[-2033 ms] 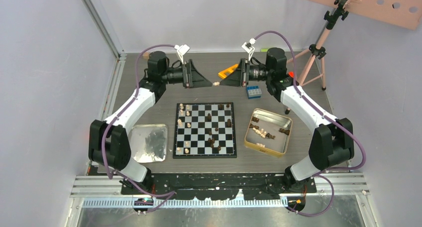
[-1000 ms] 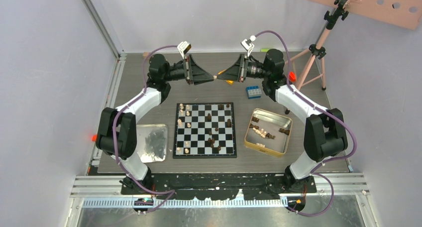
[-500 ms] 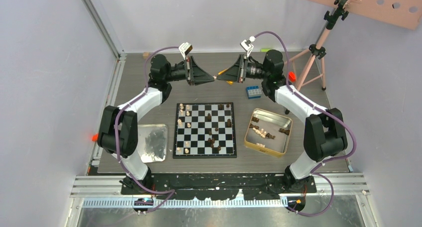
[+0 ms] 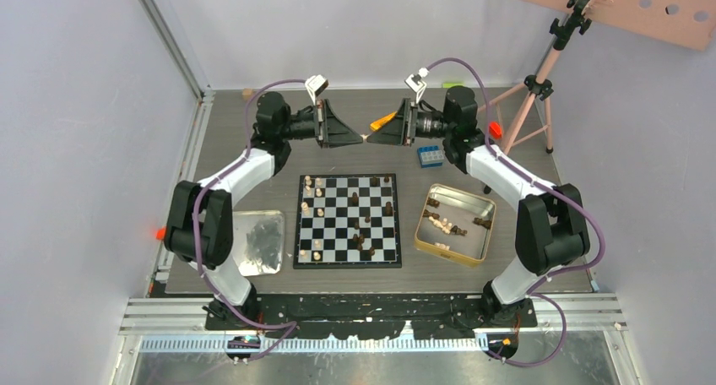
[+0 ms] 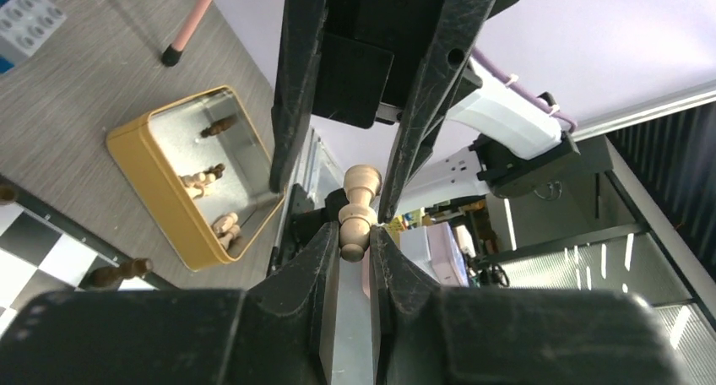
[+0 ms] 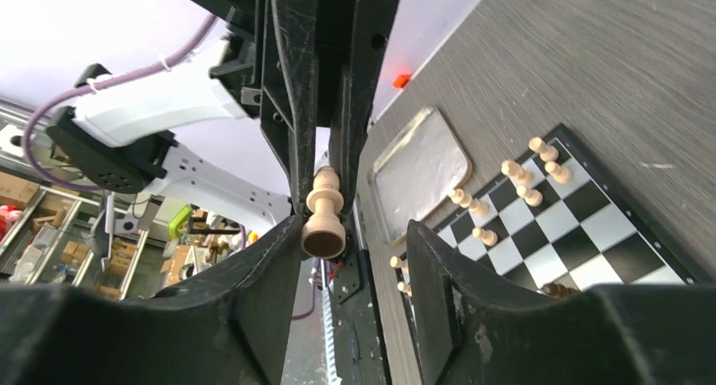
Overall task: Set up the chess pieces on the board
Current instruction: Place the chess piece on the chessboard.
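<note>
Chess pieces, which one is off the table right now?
The light tan piece pinched in the left pincer in midair; the rest sit on the board or in the gold tin.

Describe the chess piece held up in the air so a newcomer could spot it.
Look past the far edge of the board, where the left pincer and right pincer face tip to tip. The left one is shut on a light tan pawn, the only piece in the air; the others sit on the board or in the gold-rimmed tin.
</note>
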Robot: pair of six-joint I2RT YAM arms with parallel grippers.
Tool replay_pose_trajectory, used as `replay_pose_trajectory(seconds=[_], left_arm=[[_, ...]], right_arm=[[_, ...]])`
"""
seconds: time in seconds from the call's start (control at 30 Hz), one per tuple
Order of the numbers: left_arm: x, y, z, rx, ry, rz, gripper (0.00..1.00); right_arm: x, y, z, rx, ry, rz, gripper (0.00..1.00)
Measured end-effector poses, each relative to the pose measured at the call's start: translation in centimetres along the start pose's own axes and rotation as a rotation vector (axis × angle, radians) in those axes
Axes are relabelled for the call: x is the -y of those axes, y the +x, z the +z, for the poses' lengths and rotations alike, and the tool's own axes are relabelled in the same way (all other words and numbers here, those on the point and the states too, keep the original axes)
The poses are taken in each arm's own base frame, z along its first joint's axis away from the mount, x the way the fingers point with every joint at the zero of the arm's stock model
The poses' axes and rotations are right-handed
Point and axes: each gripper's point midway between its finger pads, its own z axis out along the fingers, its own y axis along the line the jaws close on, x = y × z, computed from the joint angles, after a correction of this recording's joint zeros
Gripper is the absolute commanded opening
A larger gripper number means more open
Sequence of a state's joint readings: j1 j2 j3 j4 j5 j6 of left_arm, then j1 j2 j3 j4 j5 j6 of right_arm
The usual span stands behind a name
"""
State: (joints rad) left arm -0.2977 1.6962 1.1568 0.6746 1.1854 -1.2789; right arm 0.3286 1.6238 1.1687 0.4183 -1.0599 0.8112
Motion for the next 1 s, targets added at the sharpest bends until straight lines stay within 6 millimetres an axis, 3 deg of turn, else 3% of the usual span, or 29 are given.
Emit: replay_pose_trajectory(seconds=[0.17,0.37,0.6,0.73,1.0], left_arm=[[-1.4,1.4,-1.4,-0.030,-0.106,0.071,0.00],[-2.0,2.7,-4.1,-0.097,-0.348,0.263,0.00],[-4.8,4.6,-9.7,-0.246,-0.732,0.407,0.00],[-7.1,5.4,-12.7,-0.379,-0.946,0.415,0.00],[-11.6,7.4,-15.3,-0.625,-1.164,0.366,0.00]], right_arm=[[0.8,0.5,-1.3,-0.018,0.057,-0.015,0.60],[0.8,-1.0,-4.7,0.013,0.134,-0.105,0.61],[1.2,-1.4,-7.7,0.027,0.227,-0.212,0.60],[1.9,-0.2,-8.1,0.009,0.253,-0.231,0.60],[3.7,2.1,-8.6,-0.032,0.287,-0.206,0.59]])
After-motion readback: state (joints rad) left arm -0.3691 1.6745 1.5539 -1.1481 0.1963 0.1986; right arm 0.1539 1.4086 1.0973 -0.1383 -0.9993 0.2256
